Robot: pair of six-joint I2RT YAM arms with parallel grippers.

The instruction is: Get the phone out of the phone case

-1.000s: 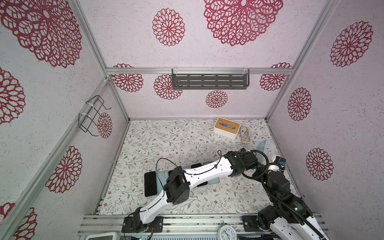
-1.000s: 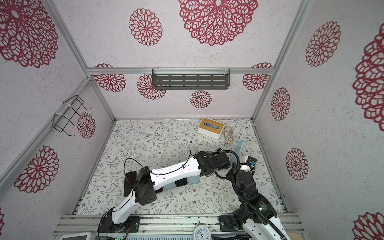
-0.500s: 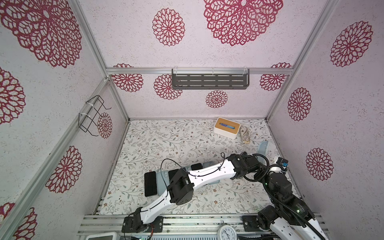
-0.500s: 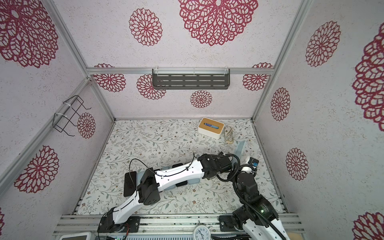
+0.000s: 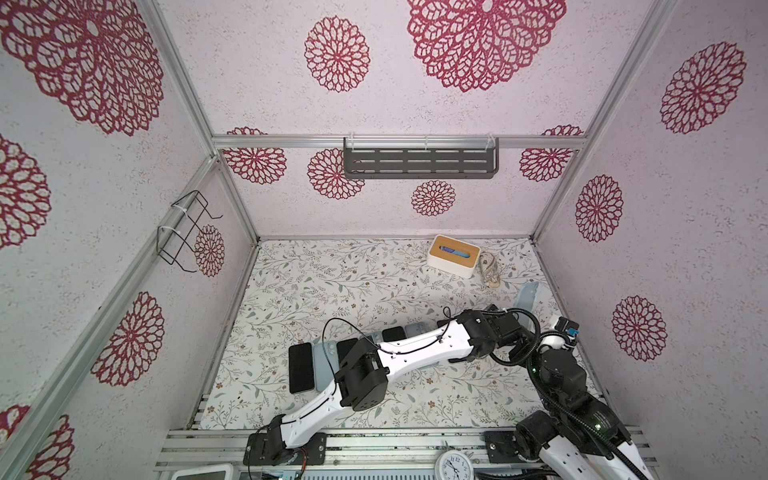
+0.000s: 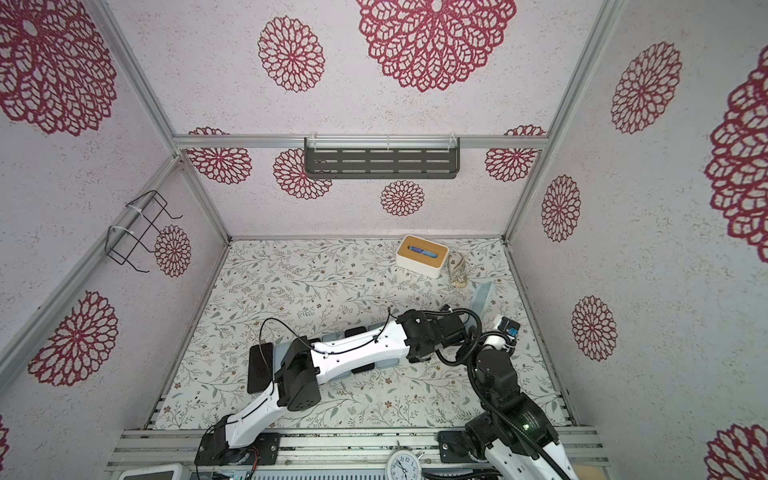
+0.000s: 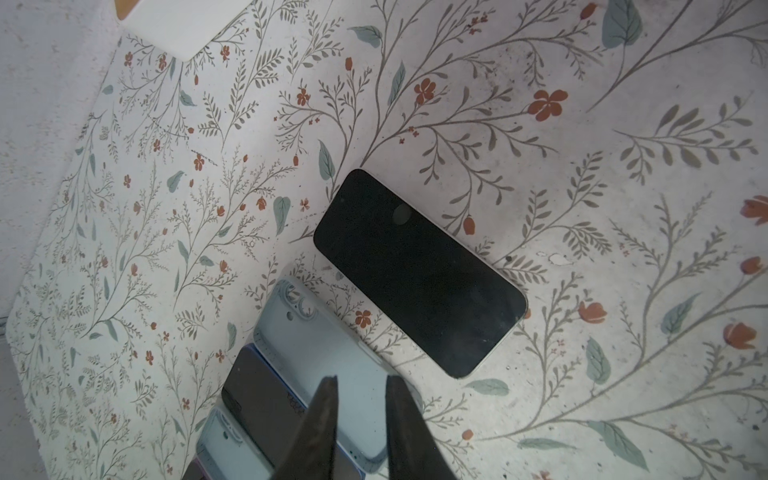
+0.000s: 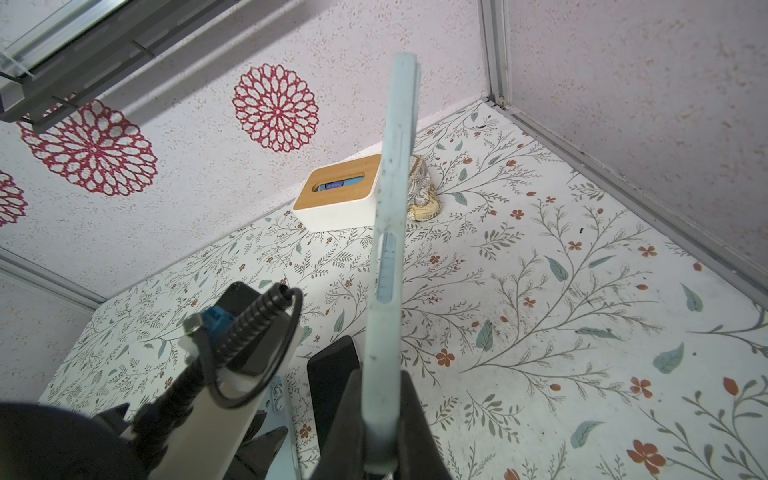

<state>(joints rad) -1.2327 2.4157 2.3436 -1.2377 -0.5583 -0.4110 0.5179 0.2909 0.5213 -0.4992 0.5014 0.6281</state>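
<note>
Left gripper (image 7: 360,379) has just cracked to a narrow gap, empty. The phone (image 7: 419,272) is released flat on the mat (image 7: 582,166), screen up. Right gripper (image 8: 380,395) clamps the phone case (image 5: 527,296) upright, right of frame in a top view. Extraction looks done.

A lab-style robot test cell: aluminium frame (image 5: 291,142), flower-patterned wall panels (image 5: 270,104), a floral-covered table (image 5: 332,282) and bolted-down robot arms (image 5: 415,353).
</note>
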